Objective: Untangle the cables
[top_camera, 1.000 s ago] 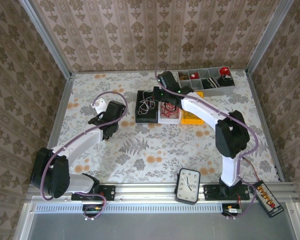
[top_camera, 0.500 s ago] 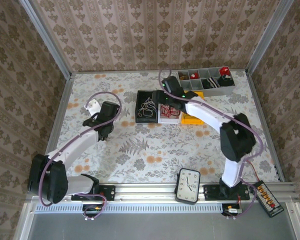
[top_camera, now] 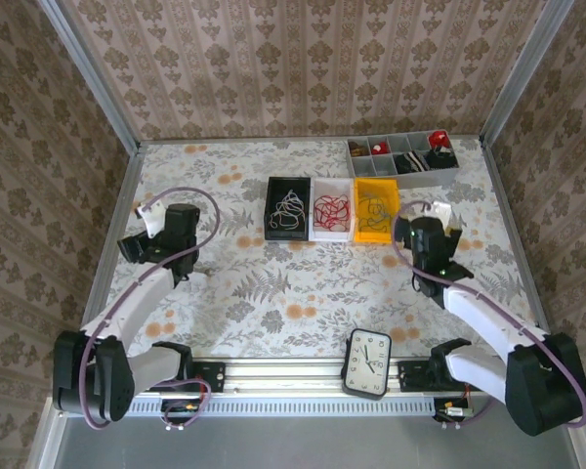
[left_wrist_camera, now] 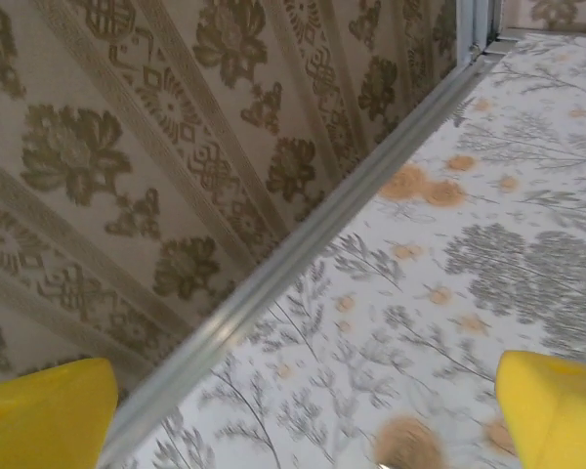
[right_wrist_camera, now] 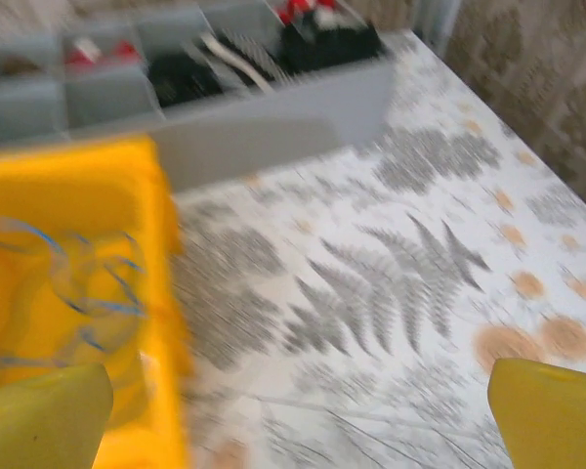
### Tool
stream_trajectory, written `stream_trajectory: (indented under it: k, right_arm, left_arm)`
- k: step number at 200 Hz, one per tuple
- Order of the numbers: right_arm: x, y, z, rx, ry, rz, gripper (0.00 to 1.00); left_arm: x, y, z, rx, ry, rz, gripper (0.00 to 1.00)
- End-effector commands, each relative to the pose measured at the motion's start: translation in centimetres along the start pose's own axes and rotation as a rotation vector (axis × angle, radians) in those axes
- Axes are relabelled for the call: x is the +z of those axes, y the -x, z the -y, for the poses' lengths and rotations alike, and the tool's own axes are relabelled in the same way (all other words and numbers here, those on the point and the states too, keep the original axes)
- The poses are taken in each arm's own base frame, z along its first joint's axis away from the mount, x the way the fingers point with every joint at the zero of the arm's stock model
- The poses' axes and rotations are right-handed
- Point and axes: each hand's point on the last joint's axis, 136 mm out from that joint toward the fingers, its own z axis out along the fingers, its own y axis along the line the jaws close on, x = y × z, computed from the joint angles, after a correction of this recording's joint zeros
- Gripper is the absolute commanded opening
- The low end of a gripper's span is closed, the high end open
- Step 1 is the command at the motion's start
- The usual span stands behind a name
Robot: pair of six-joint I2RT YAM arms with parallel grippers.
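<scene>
- The table (top_camera: 273, 293) carries 3 bins in a row, side by side, at 12 o'clock from its centre in the top view: a black bin (top_camera: 286, 234), a white bin (top_camera: 332, 235) and a yellow bin (top_camera: 375, 236).
- The whitish cables (top_camera: 289, 205) lie in a loose heap inside the black bin.
- The red cables (top_camera: 331, 209) lie coiled inside the white bin.
- The blue cables (right_wrist_camera: 73, 293) lie looped inside the yellow bin; the right wrist view shows them blurred.
- No cable lies on the bare table, and neither gripper touches any of them.
- The left gripper (left_wrist_camera: 303, 410) is spread wide with nothing in it. Its yellow fingertips (left_wrist_camera: 44, 415) sit at opposite edges of the wrist view, with floral tabletop between them.
- In the top view that gripper is at 9 o'clock of the black bin, well apart from it, near the patterned wall (left_wrist_camera: 127, 147) and the metal rail (left_wrist_camera: 303, 254) at the table's edge.
- The right gripper (right_wrist_camera: 293, 415) is also spread wide and holds nothing. Its own fingertips (right_wrist_camera: 552, 410) frame bare tabletop.
- In the top view it is near the yellow bin, at that bin's 4 o'clock, without touching it.
- A grey organizer tray (top_camera: 402, 179) of small compartments sits at 1 o'clock of the bins.
- A clock (top_camera: 368, 363) rests at 6 o'clock, on the near rail between the arm bases.
</scene>
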Motion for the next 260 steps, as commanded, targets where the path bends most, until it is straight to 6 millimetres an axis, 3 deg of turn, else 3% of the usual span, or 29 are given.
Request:
stream_trajectory:
  k: [1,10,38,61,71,79,82,89,120,128,132,141,167,178,185,196,208,260]
  right_arm:
    - [1.0,1.2,1.8,0.017,-0.073,0.140,1.00]
    - [1.4,0.7,1.8,0.022,-0.068,0.164,1.00]
    - [2.5,1.8,0.4,-0.009,0.010,0.236,1.00]
    - [4.4,1.7,-1.8,-0.074,0.142,0.212,1.00]
    - [6.3,-0.3,-2.5,-0.078,0.189,0.177,1.00]
    - [7.1,0.3,-2.8,-0.072,0.205,0.204,1.00]
    - [7.4,-0.5,-2.7,-0.076,0.200,0.150,1.00]
    - [7.5,-0.5,-2.4,-0.056,0.232,0.085,1.00]
    - [7.5,-0.3,-2.7,-0.051,0.263,0.121,1.00]
    - [7.5,-0.5,-2.7,-0.053,0.261,0.108,1.00]
    - [7.5,-0.4,-2.7,-0.053,0.260,0.110,1.00]
    - [7.5,-0.4,-2.7,-0.052,0.260,0.113,1.00]
    - [7.5,-0.3,-2.7,-0.053,0.259,0.116,1.00]
    - [7.4,-0.4,-2.7,-0.061,0.250,0.116,1.00]
    - [7.4,-0.4,-2.8,-0.065,0.250,0.115,1.00]
    - [7.4,-0.4,-2.9,-0.066,0.252,0.116,1.00]
    - [7.4,-0.4,-2.9,-0.066,0.252,0.115,1.00]
    - [7.6,-0.5,-3.0,-0.068,0.253,0.105,1.00]
  left_arm:
    - [1.6,-0.7,0.4,0.138,0.043,0.038,1.00]
    - [2.3,-1.4,0.7,0.124,0.037,0.028,1.00]
    - [4.1,-3.2,2.8,0.046,-0.058,0.032,1.00]
    - [4.7,-2.5,4.6,0.044,-0.138,0.058,1.00]
    - [4.9,-2.2,5.6,0.056,-0.193,0.074,1.00]
    - [5.0,-2.1,6.5,0.061,-0.237,0.075,1.00]
    - [5.0,-2.0,6.8,0.069,-0.254,0.078,1.00]
    - [5.2,-1.9,7.5,0.076,-0.286,0.078,1.00]
    - [5.7,-0.9,9.6,0.087,-0.368,0.107,1.00]
    - [5.9,-1.7,10.1,0.097,-0.388,0.130,1.00]
    - [5.9,-1.0,10.3,0.084,-0.397,0.181,1.00]
    - [5.6,-1.6,10.9,0.106,-0.432,0.128,1.00]
    - [4.4,-1.7,11.1,0.078,-0.519,0.222,1.00]
    - [4.1,-3.3,11.8,0.072,-0.599,0.203,1.00]
    - [4.4,-2.3,11.6,0.062,-0.566,0.286,1.00]
    - [4.5,-3.1,11.6,0.055,-0.590,0.191,1.00]
    - [4.7,-2.5,11.3,0.043,-0.583,0.242,1.00]
    - [4.7,-2.7,11.4,0.046,-0.585,0.228,1.00]
